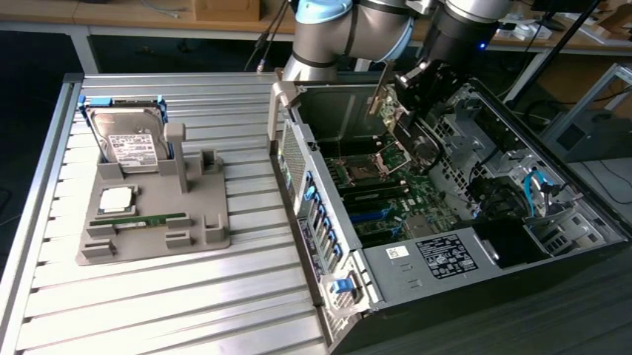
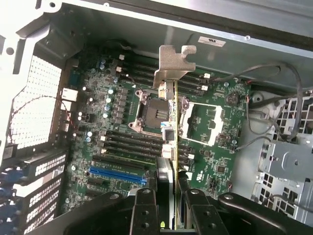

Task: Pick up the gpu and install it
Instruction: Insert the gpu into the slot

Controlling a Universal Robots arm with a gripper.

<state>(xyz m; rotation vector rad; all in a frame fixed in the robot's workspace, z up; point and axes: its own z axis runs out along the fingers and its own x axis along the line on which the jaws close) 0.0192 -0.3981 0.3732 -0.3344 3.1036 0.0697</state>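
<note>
Gpu is clamped edge-on by the gripper, whose 2 fingers are partly closed on it (silver bracket farthest away), and is held above the motherboard, its long axis crosswise to the nearby blue slot.

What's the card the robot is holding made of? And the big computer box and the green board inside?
The gpu in the gripper's jaws: a thin board seen edge-on, likely fibreglass; its bracket looks like dull silver sheet metal, bent. The computer case: matte grey sheet metal with punched holes. The motherboard: green circuit board, probably fibreglass.
</note>
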